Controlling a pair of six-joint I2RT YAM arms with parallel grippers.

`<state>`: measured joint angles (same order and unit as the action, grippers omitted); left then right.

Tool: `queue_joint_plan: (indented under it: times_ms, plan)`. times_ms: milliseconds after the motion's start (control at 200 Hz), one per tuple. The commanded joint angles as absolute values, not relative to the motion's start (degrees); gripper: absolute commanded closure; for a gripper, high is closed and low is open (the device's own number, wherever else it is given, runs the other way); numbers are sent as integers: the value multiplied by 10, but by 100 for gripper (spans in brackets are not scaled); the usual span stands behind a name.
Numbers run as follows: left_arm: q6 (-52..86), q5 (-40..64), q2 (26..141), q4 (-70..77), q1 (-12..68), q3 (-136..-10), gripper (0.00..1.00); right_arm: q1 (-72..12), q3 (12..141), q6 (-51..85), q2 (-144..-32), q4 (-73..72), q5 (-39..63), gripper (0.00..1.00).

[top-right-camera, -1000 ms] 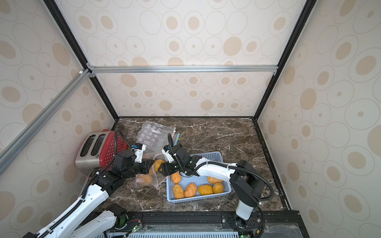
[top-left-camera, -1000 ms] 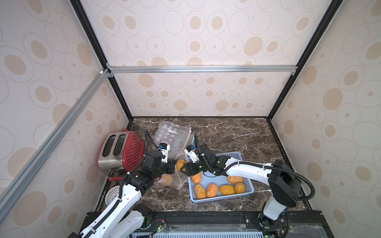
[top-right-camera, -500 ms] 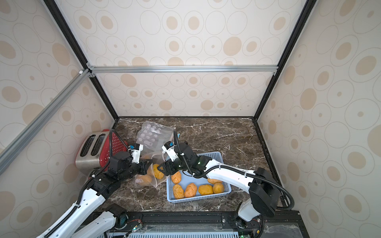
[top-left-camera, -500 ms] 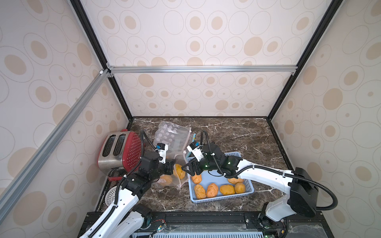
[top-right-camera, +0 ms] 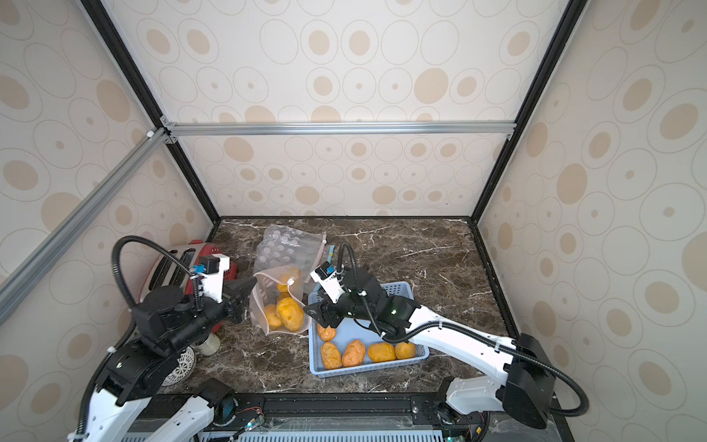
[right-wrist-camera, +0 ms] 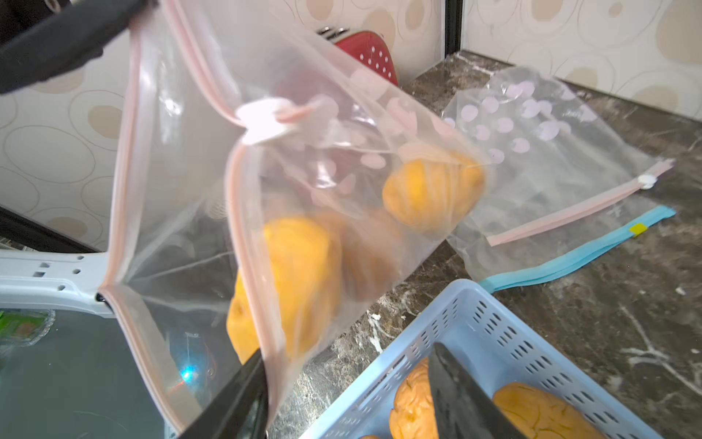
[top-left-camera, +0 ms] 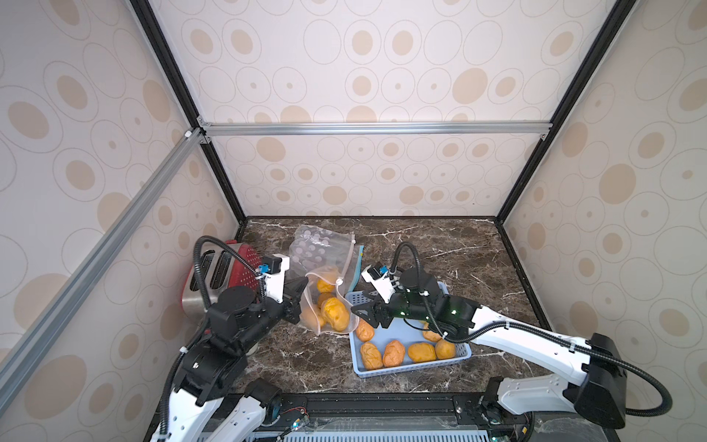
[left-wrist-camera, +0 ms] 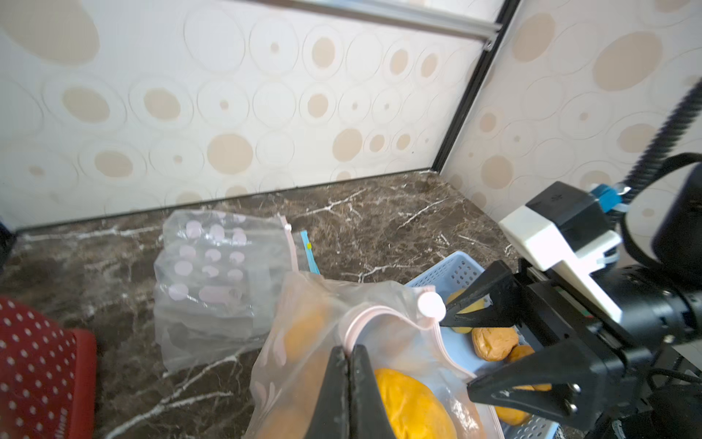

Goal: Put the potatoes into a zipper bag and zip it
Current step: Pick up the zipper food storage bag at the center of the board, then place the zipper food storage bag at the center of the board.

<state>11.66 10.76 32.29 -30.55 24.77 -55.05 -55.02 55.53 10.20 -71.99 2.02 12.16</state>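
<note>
So right hand (top-left-camera: 361,304) just backed out empty, jaws apart; left hand (left-wrist-camera: 348,351) still clamps bag (top-left-camera: 333,291), basket (top-left-camera: 413,369) potatoes (top-left-camera: 394,352) next

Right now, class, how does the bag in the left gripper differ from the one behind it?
The held bag hangs open from the left gripper; the flat bag lies on the table. The held bag holds potatoes; the flat bag looks empty. Both are clear, pink-dotted.
</note>
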Motion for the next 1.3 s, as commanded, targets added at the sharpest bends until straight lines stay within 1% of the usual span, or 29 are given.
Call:
queue_joint_plan:
  times_ms: [0, 105, 210, 285, 435, 495, 585, 720, 835, 950, 985, 1050, 1136, 1296]
  plan:
    - [26, 149, 307, -292, 245, -584, 100, -554, 525, 31, -670, -1, 107, 34]
    - [-1, 202, 312, -252, 245, -589, 100, -553, 493, -5, -615, -26, 92, 34]
    - [0, 252, 338, -204, 245, -587, 100, -553, 455, -43, -563, -51, 87, 35]
    - [-11, 308, 360, -172, 245, -580, 100, -554, 440, -69, -532, -43, 94, 34]
    - [-20, 374, 413, -122, 245, -579, 100, -553, 406, -111, -467, -26, 99, 34]
    - [-12, 402, 432, -101, 245, -579, 100, -554, 390, -131, -444, -27, 104, 33]
    - [3, 471, 461, -71, 245, -581, 100, -553, 370, -165, -415, -26, 126, 34]
    - [63, 541, 483, 9, 245, -551, 100, -554, 357, -197, -390, -29, 136, 35]
    - [106, 563, 488, 76, 246, -509, 100, -554, 355, -208, -389, -31, 113, 38]
    - [191, 601, 501, 198, 247, -455, 100, -554, 349, -210, -396, -44, 103, 44]
    - [203, 609, 508, 213, 247, -444, 100, -554, 345, -208, -400, -53, 103, 45]
    - [192, 604, 517, 192, 247, -436, 100, -554, 339, -206, -406, -67, 110, 46]
    - [163, 572, 521, 135, 248, -430, 100, -554, 338, -208, -420, -70, 128, 46]
    - [159, 550, 507, 124, 247, -401, 100, -554, 341, -225, -459, -73, 167, 45]
